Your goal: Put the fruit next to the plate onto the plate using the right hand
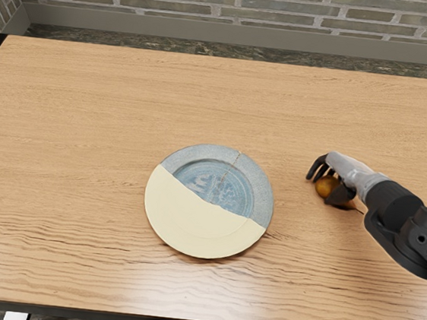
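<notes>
Right of the plate, the dark fingers (318,169) are curled down over the far side of a small orange-brown fruit (325,188), so they're narrow and wrapped around it, not spread. Looks like a top-down cupping grip, which makes sense for something little and round that would roll off if you poked it from the side. The fruit sits low, right at the table surface, and I honestly can't tell if it's lifted at all. The right hand (337,181) covers most of it, with the grey wrist and black forearm (392,209) coming in from the right edge at a slant. The plate (184,218), half cream and half blue-grey, is near but apart to the left with nothing on it, so the fruit isn't there yet. Next move is probably a lift and a short carry left across the wooden table (88,116)
</notes>
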Action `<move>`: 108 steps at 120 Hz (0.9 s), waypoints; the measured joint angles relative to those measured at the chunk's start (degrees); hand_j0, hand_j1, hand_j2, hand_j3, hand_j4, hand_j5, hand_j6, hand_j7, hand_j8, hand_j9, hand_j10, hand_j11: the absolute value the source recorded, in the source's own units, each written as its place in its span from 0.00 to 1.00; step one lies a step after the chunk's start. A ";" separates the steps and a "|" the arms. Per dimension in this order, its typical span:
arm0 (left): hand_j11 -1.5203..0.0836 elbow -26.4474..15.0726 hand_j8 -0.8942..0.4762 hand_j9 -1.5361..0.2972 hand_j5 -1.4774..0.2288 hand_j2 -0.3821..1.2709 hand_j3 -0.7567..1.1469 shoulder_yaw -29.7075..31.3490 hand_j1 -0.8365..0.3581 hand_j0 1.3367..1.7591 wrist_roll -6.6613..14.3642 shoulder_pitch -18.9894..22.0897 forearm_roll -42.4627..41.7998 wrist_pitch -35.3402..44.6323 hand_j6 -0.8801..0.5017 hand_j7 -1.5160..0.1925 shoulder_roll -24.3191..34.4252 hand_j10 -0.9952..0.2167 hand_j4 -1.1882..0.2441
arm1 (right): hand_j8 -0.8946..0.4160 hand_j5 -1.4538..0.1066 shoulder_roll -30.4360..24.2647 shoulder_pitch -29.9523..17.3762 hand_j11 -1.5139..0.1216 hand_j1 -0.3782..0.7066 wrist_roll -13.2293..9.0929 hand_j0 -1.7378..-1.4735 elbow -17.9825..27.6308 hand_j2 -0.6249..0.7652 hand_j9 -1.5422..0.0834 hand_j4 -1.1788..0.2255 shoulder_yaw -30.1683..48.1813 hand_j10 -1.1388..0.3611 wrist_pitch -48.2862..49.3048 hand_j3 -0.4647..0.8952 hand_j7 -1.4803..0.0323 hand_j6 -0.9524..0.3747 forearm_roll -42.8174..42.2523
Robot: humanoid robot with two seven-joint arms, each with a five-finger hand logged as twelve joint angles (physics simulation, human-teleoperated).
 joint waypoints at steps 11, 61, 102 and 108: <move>0.94 0.00 0.64 0.83 0.85 0.23 0.40 0.00 0.98 0.76 0.00 0.02 0.00 0.00 0.63 0.88 0.00 0.81 0.82 | 0.34 0.41 0.01 0.03 0.41 0.63 -0.01 0.32 -0.46 0.57 0.43 0.38 0.24 0.35 0.02 0.34 0.43 0.30 0.21; 0.94 0.00 0.64 0.83 0.85 0.23 0.40 0.01 0.98 0.76 0.00 0.02 0.00 0.00 0.63 0.88 0.00 0.81 0.82 | 0.34 0.27 -0.05 1.99 0.32 0.59 -0.05 0.32 -1.00 0.62 0.33 0.32 2.46 0.35 1.05 0.34 0.33 0.30 4.53; 0.94 0.00 0.64 0.83 0.85 0.23 0.40 0.01 0.98 0.76 0.00 -0.02 0.00 0.00 0.63 0.88 0.00 0.81 0.82 | 0.35 0.25 1.89 9.75 0.31 0.58 -0.06 0.32 -0.68 0.61 0.33 0.31 2.87 0.34 8.69 0.34 0.32 0.30 10.72; 0.94 0.00 0.64 0.83 0.85 0.23 0.40 0.01 0.98 0.76 0.00 0.00 0.00 0.00 0.63 0.88 0.00 0.81 0.82 | 0.35 0.25 2.49 10.75 0.31 0.59 -0.05 0.32 -0.65 0.62 0.32 0.31 2.86 0.34 9.67 0.34 0.31 0.30 11.09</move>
